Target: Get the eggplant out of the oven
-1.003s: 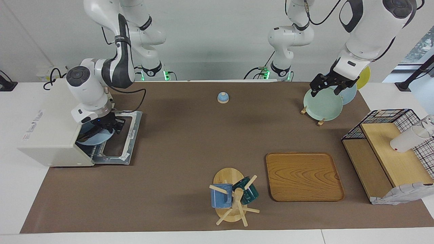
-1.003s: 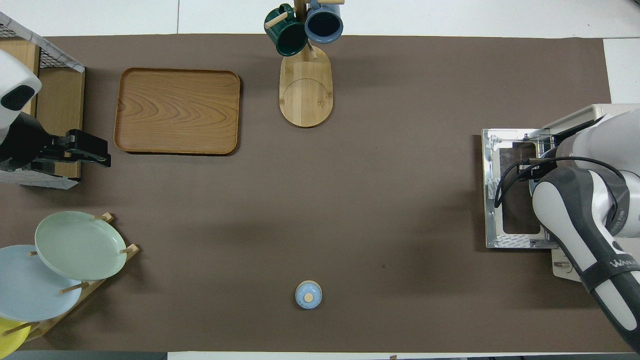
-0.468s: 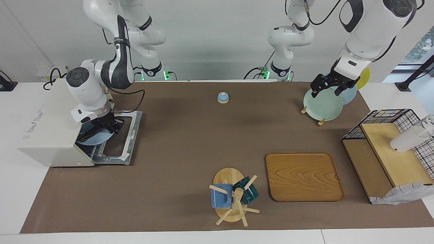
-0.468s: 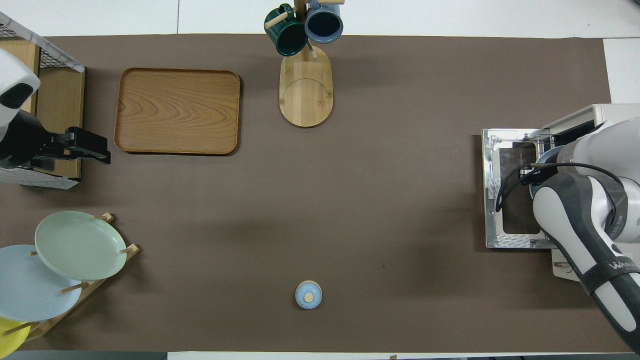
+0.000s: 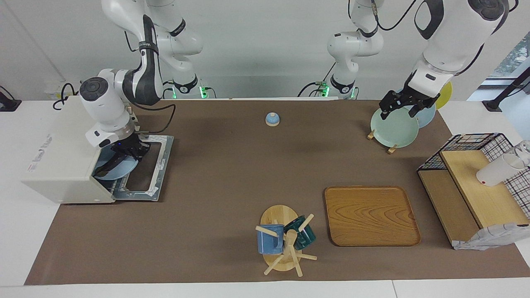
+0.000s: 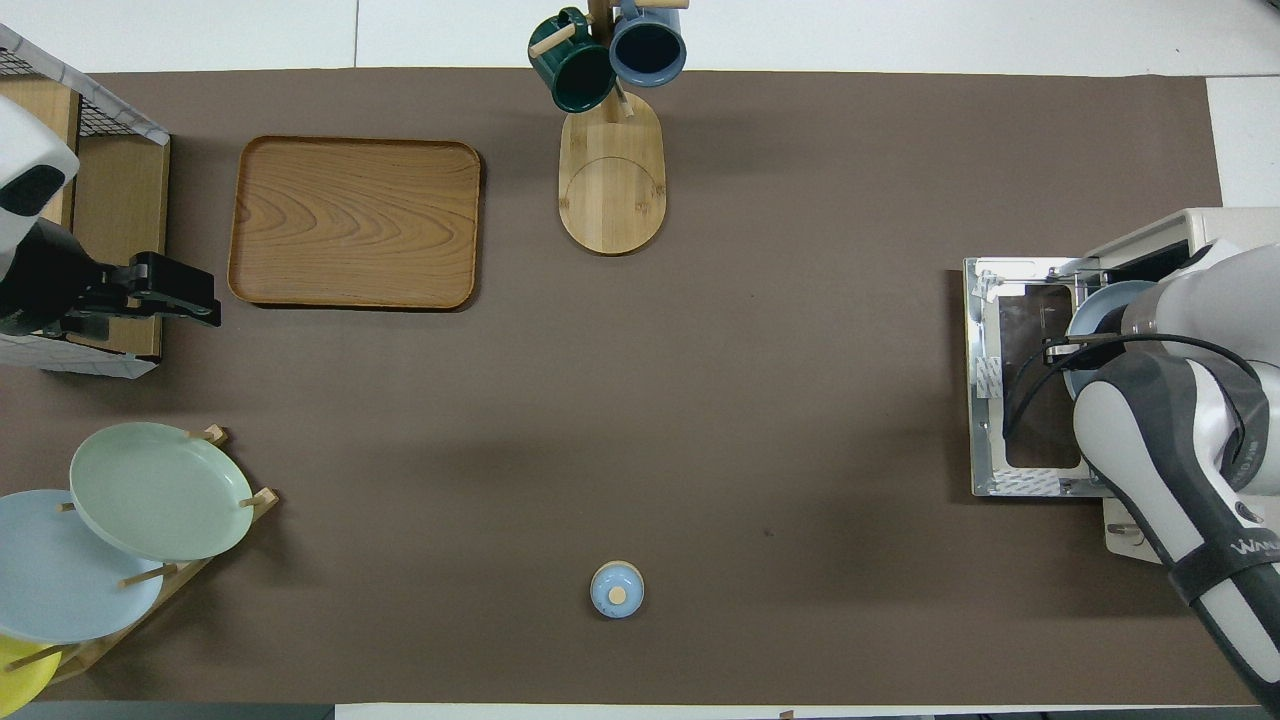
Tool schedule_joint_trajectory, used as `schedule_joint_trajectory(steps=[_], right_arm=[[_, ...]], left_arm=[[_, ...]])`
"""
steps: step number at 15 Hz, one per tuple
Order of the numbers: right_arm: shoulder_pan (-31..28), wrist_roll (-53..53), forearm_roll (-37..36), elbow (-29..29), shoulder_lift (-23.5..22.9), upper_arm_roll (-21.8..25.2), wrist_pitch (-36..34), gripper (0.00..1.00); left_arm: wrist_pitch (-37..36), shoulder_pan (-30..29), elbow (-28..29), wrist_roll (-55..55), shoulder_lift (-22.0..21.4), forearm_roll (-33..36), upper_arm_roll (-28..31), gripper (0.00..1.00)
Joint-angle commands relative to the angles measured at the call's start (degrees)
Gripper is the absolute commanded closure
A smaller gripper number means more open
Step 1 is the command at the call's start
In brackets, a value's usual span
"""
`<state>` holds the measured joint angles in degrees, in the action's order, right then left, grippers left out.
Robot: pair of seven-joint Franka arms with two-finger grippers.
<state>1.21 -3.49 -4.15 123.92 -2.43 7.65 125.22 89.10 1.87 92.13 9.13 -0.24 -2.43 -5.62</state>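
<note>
The cream-white oven (image 5: 62,165) stands at the right arm's end of the table with its door (image 5: 155,165) folded down flat. A light blue plate (image 5: 124,169) sticks out of the oven mouth and also shows in the overhead view (image 6: 1095,305). A dark slender shape, seemingly the eggplant (image 5: 107,167), lies slantwise across the plate, one end under my right gripper (image 5: 124,154). That gripper is at the oven mouth, just over the plate. From above, the arm hides it. My left gripper (image 5: 403,108) is open, empty and raised by the wire basket shelf.
A plate rack (image 5: 393,126) with green, blue and yellow plates, a wire basket shelf (image 5: 468,142) with a white cup, a wooden tray (image 5: 370,215), a mug tree (image 5: 285,240) and a small blue knob lid (image 5: 272,119) stand on the brown mat.
My right gripper has shifted a little toward the oven mouth and its wrist has turned. More of the blue plate shows from above. The left gripper has barely moved.
</note>
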Motion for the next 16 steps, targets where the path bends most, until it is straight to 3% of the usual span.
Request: schedule_joint_trajectory(steps=[1,5,13,16], right_arm=[[4.21,-1.08,-0.69,-2.78,-0.29,-1.06,-3.90,1.00],[15.55,9.96,-7.71,-11.05,-2.14,-1.06,-14.81,1.00],[33.05,25.00,-7.02,-22.30,-5.39,-1.49,-20.80,1.00],[40.25,30.10,-6.14,-35.10,-15.11,-1.85,-26.49,1.00]], left_arm=[[0.55,-0.72,-0.46,0.36,-0.11,-0.12,-0.35,0.00],[1.08,-0.72,-0.46,0.27,-0.11,-0.12,-0.35,0.00],[5.73,-1.60,0.86,-0.26,0.59,-0.20,-0.35,0.00],[9.06,-2.65,0.77,-0.35,2.34,-0.29,-0.35,0.00]])
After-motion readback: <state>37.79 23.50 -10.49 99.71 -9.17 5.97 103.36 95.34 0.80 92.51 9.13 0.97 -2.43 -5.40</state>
